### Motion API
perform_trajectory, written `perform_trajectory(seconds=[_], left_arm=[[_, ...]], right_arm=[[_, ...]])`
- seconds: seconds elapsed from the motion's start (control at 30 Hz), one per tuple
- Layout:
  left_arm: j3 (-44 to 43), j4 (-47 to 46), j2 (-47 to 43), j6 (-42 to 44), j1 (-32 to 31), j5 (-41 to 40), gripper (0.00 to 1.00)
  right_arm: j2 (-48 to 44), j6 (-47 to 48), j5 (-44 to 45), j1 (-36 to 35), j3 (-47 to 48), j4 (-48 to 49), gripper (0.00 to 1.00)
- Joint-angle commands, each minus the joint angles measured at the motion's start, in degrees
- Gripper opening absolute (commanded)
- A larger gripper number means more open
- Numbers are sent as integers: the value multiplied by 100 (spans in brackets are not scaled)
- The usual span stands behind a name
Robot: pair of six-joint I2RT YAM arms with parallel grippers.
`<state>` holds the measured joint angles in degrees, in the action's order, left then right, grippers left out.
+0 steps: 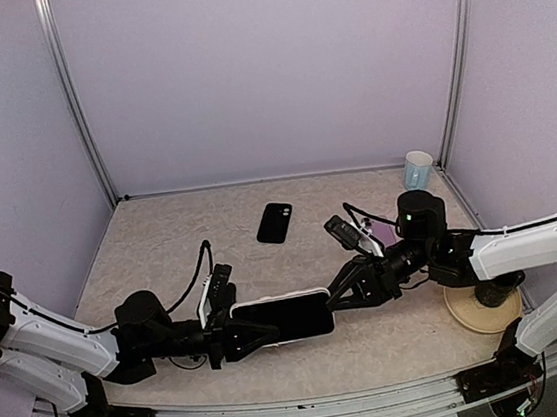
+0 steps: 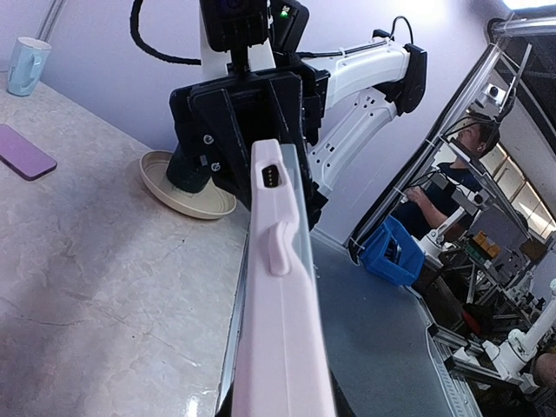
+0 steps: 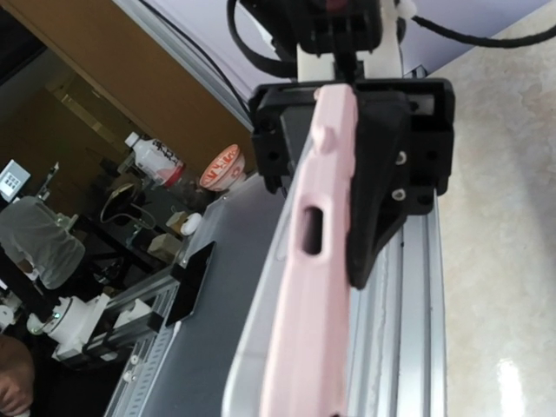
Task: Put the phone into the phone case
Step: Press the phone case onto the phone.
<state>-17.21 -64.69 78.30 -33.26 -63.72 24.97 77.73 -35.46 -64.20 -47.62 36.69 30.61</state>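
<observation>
Seating step in hand: left gripper (image 1: 241,336) and right gripper (image 1: 337,297) jaws pinch opposite ends of the phone case (image 2: 282,330), held mid-air with the phone (image 1: 286,319) apparently inside; next move likely requires pressing edges home.

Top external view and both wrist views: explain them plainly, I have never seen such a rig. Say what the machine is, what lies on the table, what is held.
Two robot arms are bolted at the near edge of a table. The wide picture comes from a camera above and behind them; the other two from cameras on their wrists. The left pincer and right pincer both grip a pink phone case above it. On the table lie a black phone, a purple slab, a cup and a dish.
</observation>
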Motion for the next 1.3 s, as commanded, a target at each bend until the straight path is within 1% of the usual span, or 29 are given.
perform_trajectory(seconds=[0.0,0.2,0.3,0.43,0.5,0.67,0.8,0.9,1.13,1.27], left_arm=[[-4,-467,-40,3,35,-84,0],[-35,-386,-13,12,32,-120,1],[-62,-297,-8,28,31,-156,7],[-105,-70,-59,79,33,-259,13],[-107,8,-107,104,35,-303,14],[-107,144,-200,143,34,-394,26],[-107,211,-234,153,39,-414,28],[-107,232,-244,166,36,-430,26],[-76,194,-195,170,45,-493,5],[-89,159,-117,158,49,-504,1]], right_arm=[[71,75,-58,-55,159,-79,20],[58,141,-20,-59,206,-227,12],[69,219,35,-54,256,-356,7],[75,411,234,-56,361,-770,0],[81,513,339,-55,414,-940,0],[56,678,698,-55,529,-1322,0],[22,754,986,-57,575,-1525,0],[15,761,1066,-55,572,-1565,0],[-56,781,1227,-46,579,-1643,0],[-153,842,1346,-42,570,-1768,0]])
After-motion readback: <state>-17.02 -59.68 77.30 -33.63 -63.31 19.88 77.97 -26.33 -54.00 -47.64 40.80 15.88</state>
